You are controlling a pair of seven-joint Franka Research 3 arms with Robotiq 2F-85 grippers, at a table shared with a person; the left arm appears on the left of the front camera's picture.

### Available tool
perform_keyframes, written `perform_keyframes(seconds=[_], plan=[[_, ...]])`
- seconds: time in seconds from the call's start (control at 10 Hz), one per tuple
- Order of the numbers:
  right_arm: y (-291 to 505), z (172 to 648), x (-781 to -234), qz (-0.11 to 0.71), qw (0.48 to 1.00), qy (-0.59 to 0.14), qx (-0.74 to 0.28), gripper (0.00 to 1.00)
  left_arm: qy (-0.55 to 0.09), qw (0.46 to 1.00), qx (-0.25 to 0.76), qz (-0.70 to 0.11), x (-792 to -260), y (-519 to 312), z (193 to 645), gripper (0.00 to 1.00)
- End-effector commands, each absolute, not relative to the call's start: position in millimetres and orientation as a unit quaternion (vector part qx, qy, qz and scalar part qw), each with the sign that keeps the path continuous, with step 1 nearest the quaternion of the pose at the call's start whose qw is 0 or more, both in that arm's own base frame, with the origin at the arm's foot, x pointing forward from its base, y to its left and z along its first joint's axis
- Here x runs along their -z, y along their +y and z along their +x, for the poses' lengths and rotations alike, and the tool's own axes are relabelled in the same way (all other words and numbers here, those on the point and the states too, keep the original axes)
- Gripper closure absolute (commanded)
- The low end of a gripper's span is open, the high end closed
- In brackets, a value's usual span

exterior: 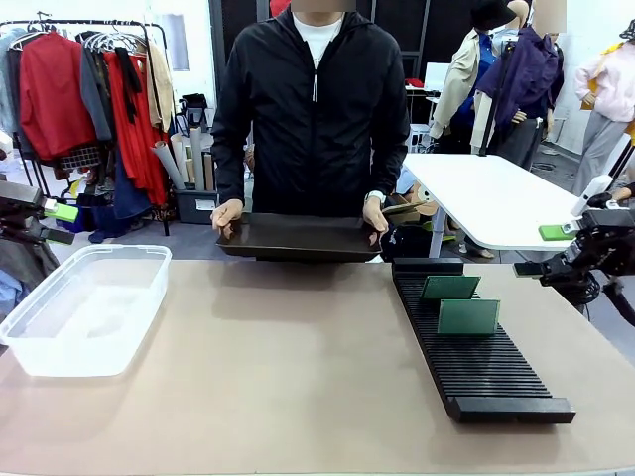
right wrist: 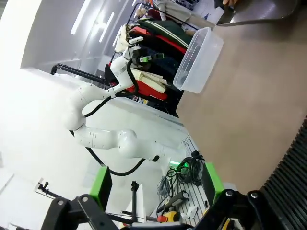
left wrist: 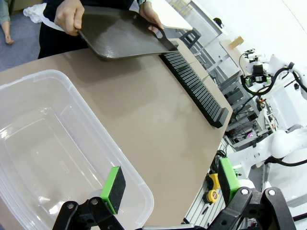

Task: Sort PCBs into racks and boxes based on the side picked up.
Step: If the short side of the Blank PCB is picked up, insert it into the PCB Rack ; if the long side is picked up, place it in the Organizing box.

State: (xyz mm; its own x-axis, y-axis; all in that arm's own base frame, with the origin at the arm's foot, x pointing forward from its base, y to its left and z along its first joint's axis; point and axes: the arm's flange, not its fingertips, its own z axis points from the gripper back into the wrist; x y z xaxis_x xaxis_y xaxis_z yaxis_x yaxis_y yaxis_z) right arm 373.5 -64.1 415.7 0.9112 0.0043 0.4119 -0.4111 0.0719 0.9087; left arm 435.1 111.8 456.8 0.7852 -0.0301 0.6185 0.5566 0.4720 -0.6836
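already two pcbs (exterior: 458, 302) stand upright in the slots of the black rack (exterior: 476, 347), while the person's hands (exterior: 226, 214) hold a dark brown tray (exterior: 298, 238) at the table's far edge and the clear box (exterior: 84, 307) sits empty. both the left gripper (left wrist: 168, 184) and right gripper (right wrist: 156, 184) hang spread wide, pinching nothing. the boards look thin, stiff and light, so i judge they are best pinched at an edge.

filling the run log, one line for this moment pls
left gripper open over clear tub | right gripper open | two PCBs in rack | person holds tray
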Motion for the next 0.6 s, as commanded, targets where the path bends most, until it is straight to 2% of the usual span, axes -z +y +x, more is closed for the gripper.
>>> perform_keyframes(seconds=[0.0, 0.5], plan=[[-64.3, 373.3, -413.2, 0.67, 0.712, -0.151, -0.146, 0.0, -0.275, 0.811, 0.181, -0.483, -458.2, 111.6, 433.7, 0.0], [-64.3, 373.3, -413.2, 0.67, 0.712, -0.151, -0.146, 0.0, -0.275, 0.811, 0.181, -0.483, -458.2, 111.6, 433.7, 0.0]])
